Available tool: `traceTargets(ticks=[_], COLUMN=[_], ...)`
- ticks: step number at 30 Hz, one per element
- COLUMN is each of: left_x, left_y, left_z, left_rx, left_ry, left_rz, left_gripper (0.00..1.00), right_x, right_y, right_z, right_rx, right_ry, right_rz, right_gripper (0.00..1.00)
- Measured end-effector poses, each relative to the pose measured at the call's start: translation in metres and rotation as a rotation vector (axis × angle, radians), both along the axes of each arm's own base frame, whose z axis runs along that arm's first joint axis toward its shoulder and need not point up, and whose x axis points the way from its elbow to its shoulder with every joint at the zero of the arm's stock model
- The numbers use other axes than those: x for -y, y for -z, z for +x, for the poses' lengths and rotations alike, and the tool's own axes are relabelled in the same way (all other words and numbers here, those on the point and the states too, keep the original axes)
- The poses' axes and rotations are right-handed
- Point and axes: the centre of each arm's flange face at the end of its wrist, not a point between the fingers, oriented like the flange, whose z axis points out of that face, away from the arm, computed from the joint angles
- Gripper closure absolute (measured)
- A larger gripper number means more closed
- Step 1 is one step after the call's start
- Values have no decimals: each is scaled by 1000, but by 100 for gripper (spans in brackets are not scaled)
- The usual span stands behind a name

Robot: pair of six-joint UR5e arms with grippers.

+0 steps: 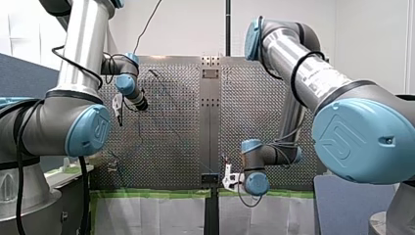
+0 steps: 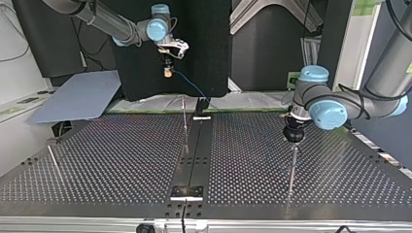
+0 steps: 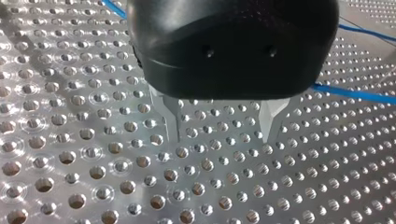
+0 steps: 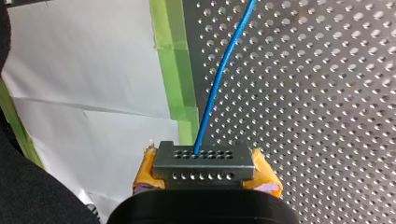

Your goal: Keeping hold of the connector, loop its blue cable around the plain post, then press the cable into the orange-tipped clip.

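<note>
My right gripper (image 4: 204,173) is clamped hard on the grey metal connector block with two rows of small holes (image 4: 203,157), its yellow pads (image 4: 267,176) squeezing from both sides. Out of the block's far face runs the thin blue cable (image 4: 219,79), away over the shiny perforated metal table (image 4: 317,93), with a strip of green tape (image 4: 175,70) and white paper sheets (image 4: 84,70) alongside at the table's edge. In the top view that gripper hangs high at the far left, beyond the table's far edge, and the cable slopes down and right toward the far middle. A slim metal post (image 2: 184,121) stands near there; the cable's line passes above its tip in that view. Now my left gripper (image 3: 221,138): black body, two bare metal fingers (image 3: 169,116) spread apart, nothing between them, hovering just above the holes. In the top view it sits at the right, lined up over another thin metal post (image 2: 291,170); touching or not, I cannot tell
</note>
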Motion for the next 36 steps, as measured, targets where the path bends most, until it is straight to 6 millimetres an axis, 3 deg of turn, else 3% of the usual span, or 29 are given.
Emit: traceTargets(ticks=[16,26,36], left_x=[3,5,6], left_y=[0,0,0], left_z=[-1,-2,-2], left_rx=[-3,-3,-5], left_ry=[-13,-10,-9], left_rz=[8,8,8], left_gripper=[17,17,17], right_x=[-15,14,26], right_y=[-49,-102,-116], right_z=[-22,-29,-25], right_rx=[36,122,170], right_ry=[-6,28,-17], right_rz=[-79,-228,-304], right_gripper=[100,100,100])
